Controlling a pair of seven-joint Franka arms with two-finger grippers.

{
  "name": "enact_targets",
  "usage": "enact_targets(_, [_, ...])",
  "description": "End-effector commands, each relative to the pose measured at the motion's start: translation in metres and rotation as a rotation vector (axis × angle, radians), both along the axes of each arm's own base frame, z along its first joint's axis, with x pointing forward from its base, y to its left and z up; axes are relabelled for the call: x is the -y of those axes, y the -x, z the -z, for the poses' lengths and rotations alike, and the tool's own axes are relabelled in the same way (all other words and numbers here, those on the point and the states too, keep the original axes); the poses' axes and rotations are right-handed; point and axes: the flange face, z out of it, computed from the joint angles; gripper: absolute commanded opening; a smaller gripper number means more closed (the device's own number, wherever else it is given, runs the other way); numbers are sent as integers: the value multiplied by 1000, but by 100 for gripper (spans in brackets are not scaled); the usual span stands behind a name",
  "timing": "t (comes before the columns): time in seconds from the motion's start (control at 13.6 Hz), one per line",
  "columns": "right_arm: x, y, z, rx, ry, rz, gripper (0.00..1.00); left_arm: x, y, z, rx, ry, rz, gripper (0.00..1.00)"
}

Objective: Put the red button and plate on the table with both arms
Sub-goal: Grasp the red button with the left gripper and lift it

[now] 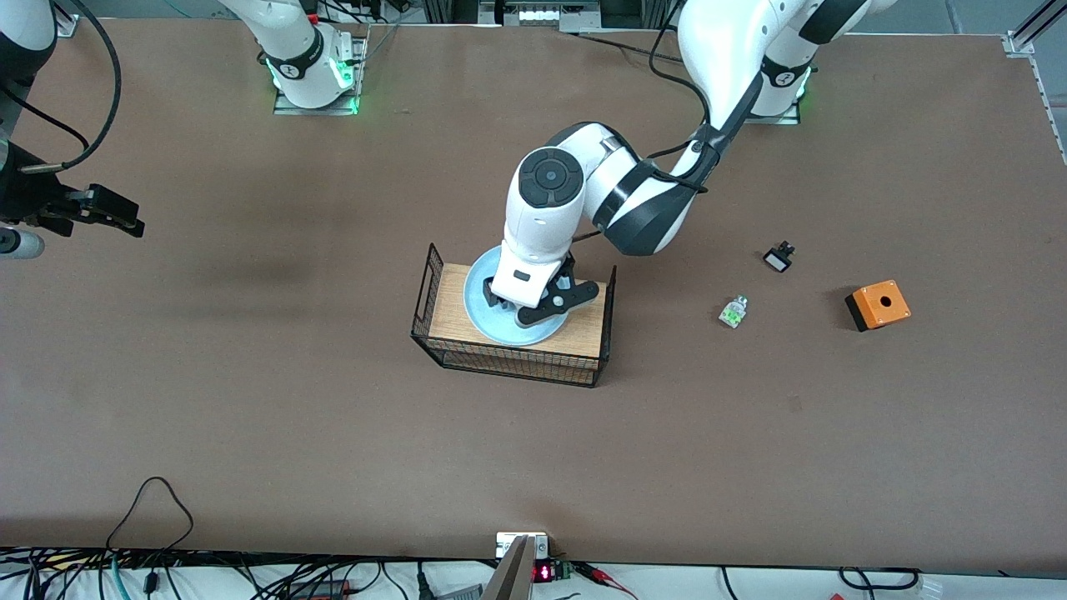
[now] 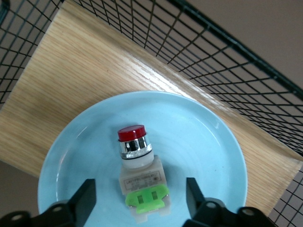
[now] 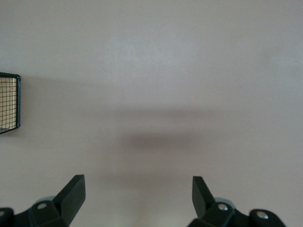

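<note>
The red button (image 2: 139, 172) lies on the pale blue plate (image 2: 203, 142), its red cap pointing away from the wrist camera. The plate (image 1: 481, 293) rests on the wooden top of a black wire rack (image 1: 467, 350) in the middle of the brown table (image 1: 333, 433). My left gripper (image 2: 139, 187) is open, low over the plate, with one finger on each side of the button and not touching it. In the front view the left hand (image 1: 542, 300) hides the button. My right gripper (image 1: 112, 212) is open and empty, waiting over bare table (image 3: 151, 71) toward the right arm's end.
A green-labelled part without a red cap (image 1: 733, 312), a small black-and-white part (image 1: 778, 257) and an orange box with a hole (image 1: 878, 305) lie on the table toward the left arm's end. A corner of the rack (image 3: 9, 101) shows in the right wrist view.
</note>
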Motion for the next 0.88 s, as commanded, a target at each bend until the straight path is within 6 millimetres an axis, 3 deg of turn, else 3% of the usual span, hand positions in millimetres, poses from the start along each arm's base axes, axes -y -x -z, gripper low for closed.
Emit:
enact_targets(0.0, [1,0,-1,-3,1,6,100,2,-1,4,14,-24,-7,59])
enact_targets(0.29, [-5,-2,1,-6,2,-1,100,3,0,9,7,-28,-4,27])
enact_targets(0.44, [-5,-3,2,-8,2,-1,100,-2,-4,-2,14,-21,-16,15])
enact_targets(0.59, [-5,-3,2,-8,2,0,100,-10,-6,-36,28,-7,-30,15])
enact_targets(0.81, [0,-2,3,-11,-1,13,100,-23,11,-97,21,-44,-14,15])
